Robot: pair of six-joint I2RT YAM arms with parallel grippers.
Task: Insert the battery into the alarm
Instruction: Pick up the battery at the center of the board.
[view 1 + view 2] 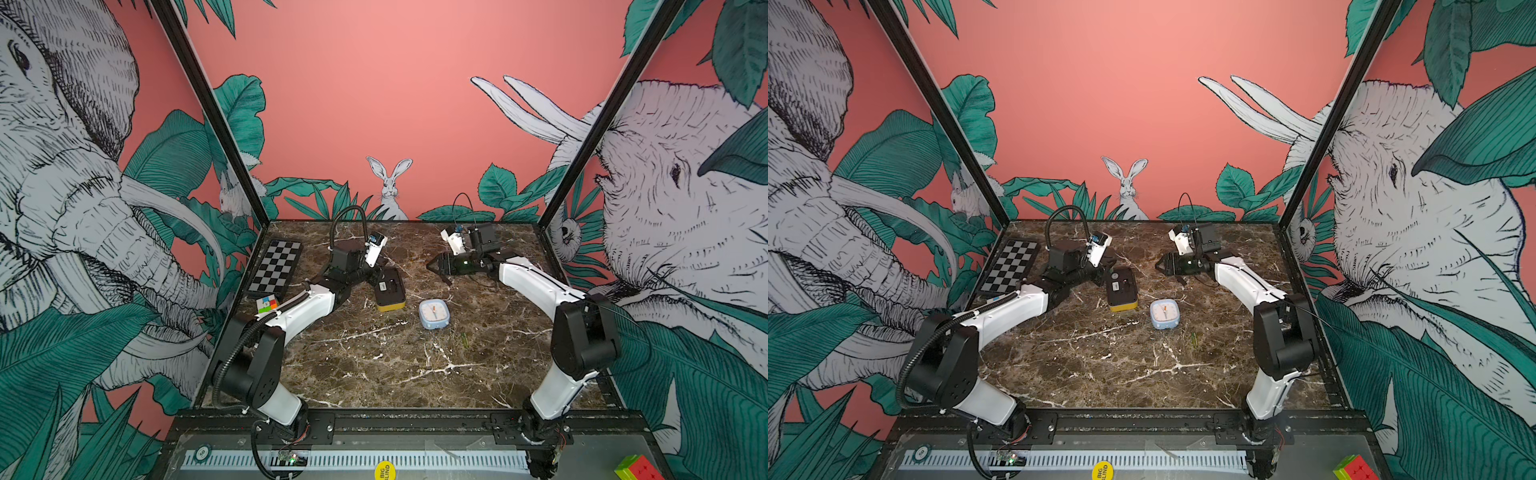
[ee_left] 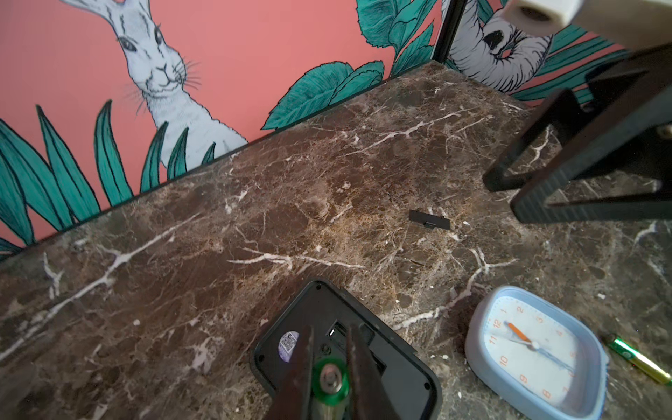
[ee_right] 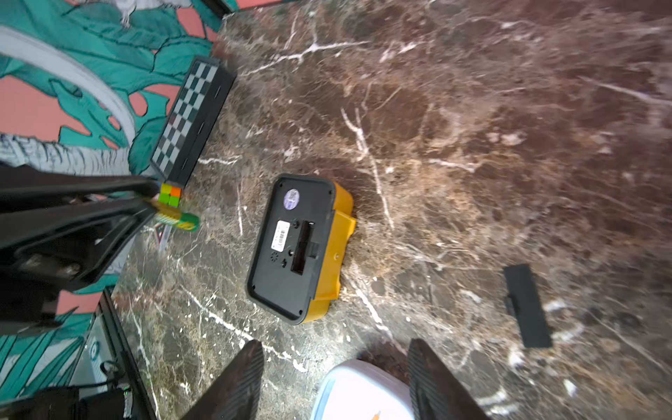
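My left end effector is pinched narrow on the green battery, held well above the alarm; the alarm lies face down on the bench, its battery slot uncovered; my right end effector stands spread wide, gripping nothing, near the blue clock; the black cover lies apart.

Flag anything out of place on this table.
The yellow alarm lies face down, battery slot uncovered; its black cover lies well apart. A battery lies loose beside the blue clock.
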